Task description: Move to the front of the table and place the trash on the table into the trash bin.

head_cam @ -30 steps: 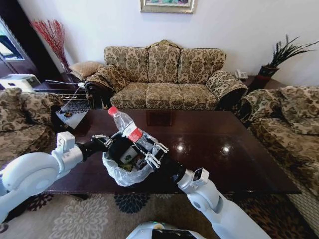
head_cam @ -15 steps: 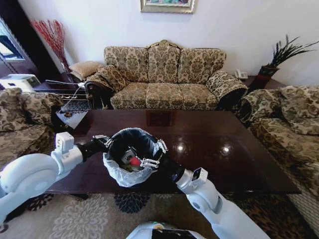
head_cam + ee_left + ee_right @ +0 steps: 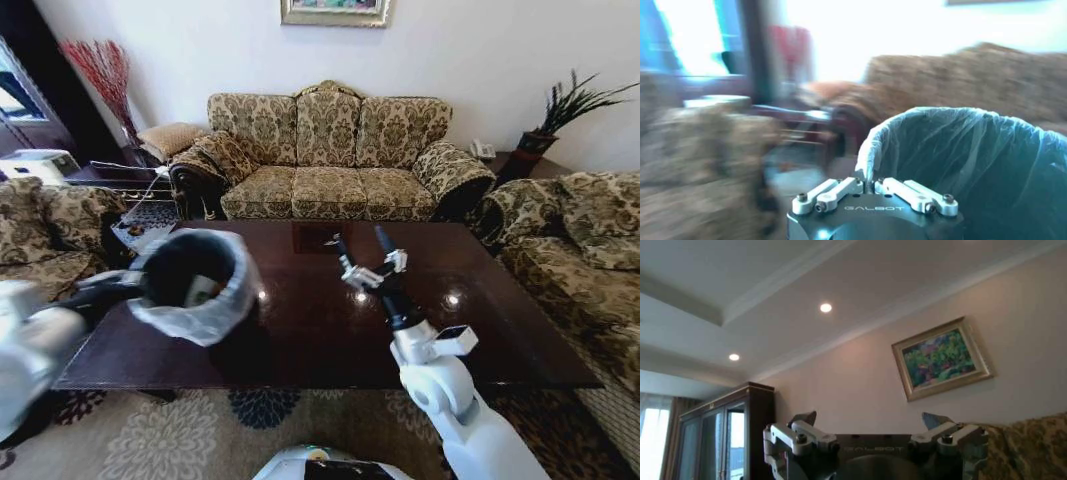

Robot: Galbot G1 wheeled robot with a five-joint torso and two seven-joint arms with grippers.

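Note:
The trash bin [image 3: 190, 285], dark inside with a white bag folded over its rim, hangs tilted over the left end of the table [image 3: 330, 325]. My left gripper [image 3: 138, 284] is shut on the bin's rim, and the left wrist view shows that grip on the bag-lined edge [image 3: 870, 186] of the bin [image 3: 967, 165]. One pale bit of trash [image 3: 205, 291] shows inside the bin. My right gripper [image 3: 362, 248] is raised above the table's middle, open and empty, fingers pointing up. In the right wrist view, this gripper [image 3: 869, 418] faces the wall and ceiling.
A patterned sofa [image 3: 330, 150] stands behind the table, an armchair [image 3: 585, 240] to the right and another seat [image 3: 40, 235] to the left. A small side table [image 3: 140, 228] sits at the far left corner. A patterned rug [image 3: 180, 440] lies at the near edge.
The bottle dropped into the bin and left my right gripper. That gripper then pulled out, swung up and to the right, open. My left arm carried the bin to the left.

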